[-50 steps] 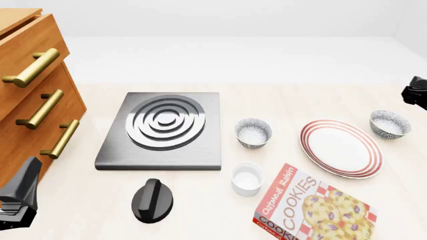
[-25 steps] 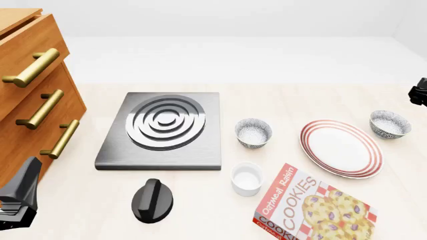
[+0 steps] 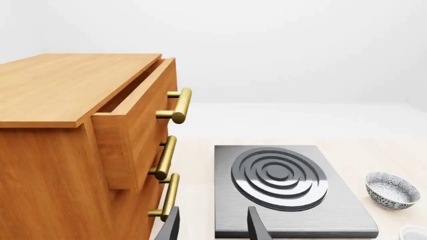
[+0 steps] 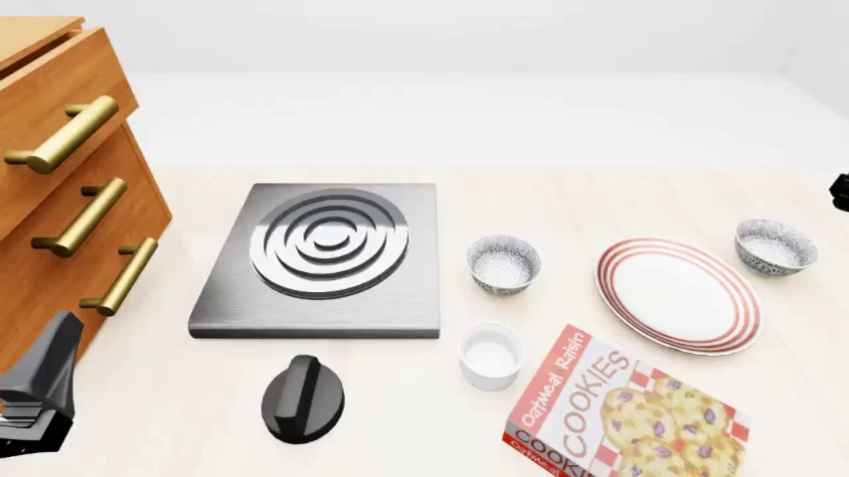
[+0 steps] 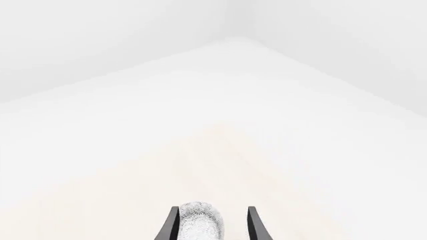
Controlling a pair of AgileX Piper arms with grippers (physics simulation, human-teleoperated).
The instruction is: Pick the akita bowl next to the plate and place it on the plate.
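Right tool (image 5: pixel 212 227) had its two dark fingers apart, nothing gripped; in the wrist view a speckled bowl rim showed in the gap between them, lower down. From the front, only a dark scrap of that arm showed at the right edge (image 4: pixel 841 191), up past the far bowl.

Left tool (image 3: pixel 212 227) also stood with fingers spread and empty, low by the wooden drawer unit (image 4: pixel 60 189), facing the stove plate (image 4: pixel 325 256).

Plate (image 4: pixel 679 294), white with red rings, lay on the tabletop (image 4: pixel 558 129) right of centre. Akita bowl (image 4: pixel 776 246) sat upright just beside the plate's far right rim; whether they touched, could not tell. Second look-alike bowl (image 4: pixel 504 263) sat between stove plate and plate, a little apart from both.

Small white cup (image 4: pixel 491 355) stood nearer the arms, with a cookie box (image 4: pixel 623 412) beside it and a black knob (image 4: pixel 302 397) in front of the stove plate.
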